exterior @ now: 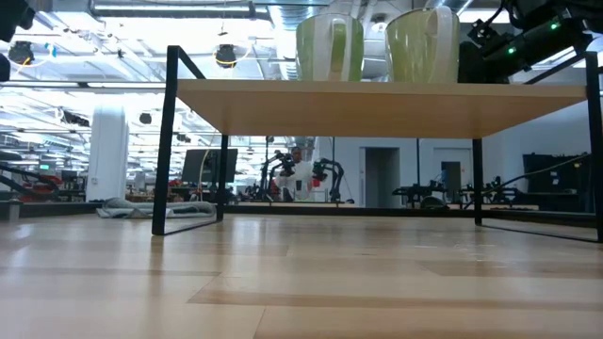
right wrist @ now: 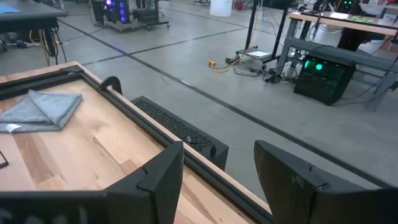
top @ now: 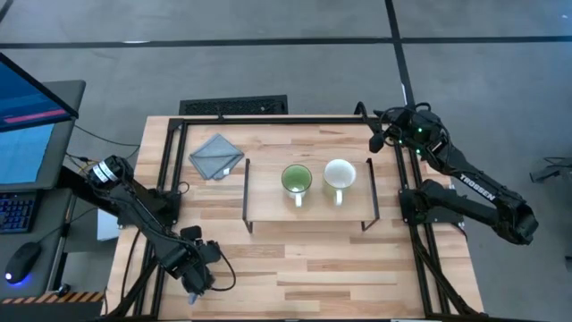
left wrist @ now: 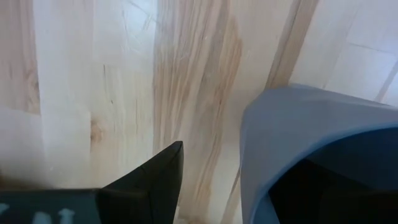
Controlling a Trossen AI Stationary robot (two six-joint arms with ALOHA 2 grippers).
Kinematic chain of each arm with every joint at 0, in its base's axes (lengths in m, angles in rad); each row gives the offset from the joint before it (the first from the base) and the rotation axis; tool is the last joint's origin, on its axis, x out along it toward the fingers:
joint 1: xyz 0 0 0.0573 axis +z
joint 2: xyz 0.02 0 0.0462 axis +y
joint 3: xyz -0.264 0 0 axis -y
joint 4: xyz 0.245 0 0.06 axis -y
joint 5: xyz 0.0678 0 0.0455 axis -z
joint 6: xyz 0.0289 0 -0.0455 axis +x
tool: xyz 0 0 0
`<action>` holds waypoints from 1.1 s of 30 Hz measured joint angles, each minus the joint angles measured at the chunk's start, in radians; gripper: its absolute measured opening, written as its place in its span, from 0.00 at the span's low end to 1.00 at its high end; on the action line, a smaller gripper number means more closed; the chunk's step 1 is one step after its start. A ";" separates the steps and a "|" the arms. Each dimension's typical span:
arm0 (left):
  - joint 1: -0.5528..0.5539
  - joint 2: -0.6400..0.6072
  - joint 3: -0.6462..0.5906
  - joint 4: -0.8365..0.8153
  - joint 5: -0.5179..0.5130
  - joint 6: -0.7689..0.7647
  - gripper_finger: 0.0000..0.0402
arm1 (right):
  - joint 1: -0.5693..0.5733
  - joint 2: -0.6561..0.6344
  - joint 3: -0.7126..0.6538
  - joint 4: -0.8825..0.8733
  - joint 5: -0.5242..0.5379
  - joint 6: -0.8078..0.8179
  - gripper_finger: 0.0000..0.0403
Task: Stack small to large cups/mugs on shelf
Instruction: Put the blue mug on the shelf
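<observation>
- The light-wood tabletop fills the middle of the high view, with grey floor around it. Its lower part is bare, so a dropped mug would roll freely there.
- The left gripper sits low at the lower left of the high view. Its wrist view shows the small blue mug right against the camera. One dark finger stands clear of the mug's wall with table showing between them. The other finger is inside the mug's opening, so the fingers look spread, not clamped.
- The risk here is that closing off-centre would pinch only the rim, and the mug could tip or skid away.
- At mid-frame, the low light-wood shelf on black wire legs already carries the green mug and the cream-white mug side by side. A blue mug brought in low could strike the board's edge or knock the green one.
- The folded grey cloth lies left of the shelf — a snag on that approach.
- The right gripper waits at the upper right, fingers apart and empty.
</observation>
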 joint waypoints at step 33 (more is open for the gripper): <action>0.009 -0.003 0.003 -0.026 -0.024 0.036 0.02 | 0.001 0.000 0.000 -0.008 -0.001 -0.001 0.55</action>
